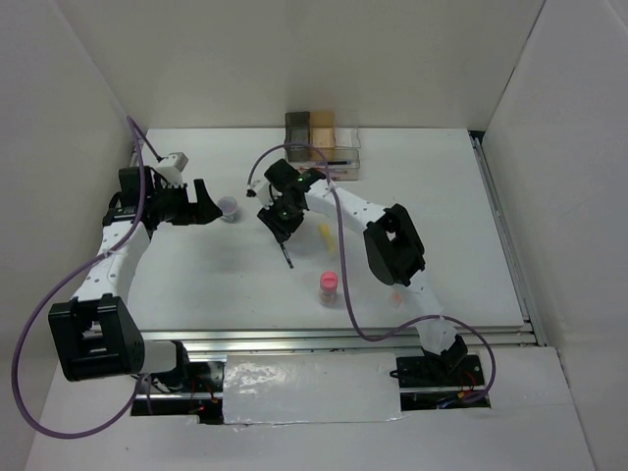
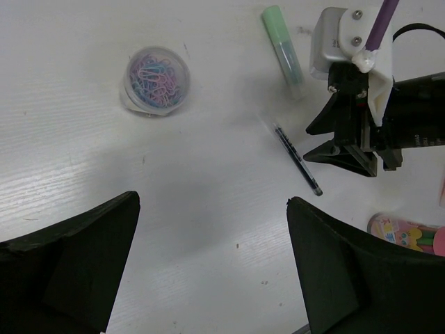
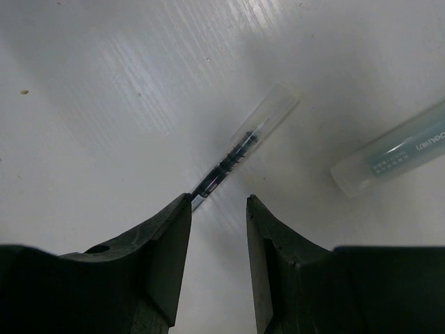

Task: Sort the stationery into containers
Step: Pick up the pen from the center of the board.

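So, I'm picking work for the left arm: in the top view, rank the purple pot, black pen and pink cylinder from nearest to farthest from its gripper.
1. Purple pot, just right of the left gripper.
2. Black pen, farther right, by the right gripper.
3. Pink cylinder, beyond the pen, farthest right.

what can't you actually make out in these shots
- Right wrist: black pen, near end hidden behind the right gripper.
- Right wrist: green marker, cut off by the right edge.
- Left wrist: pink item, partly behind the left gripper and cut by the right edge.
- Top external: containers, contents too small to tell.
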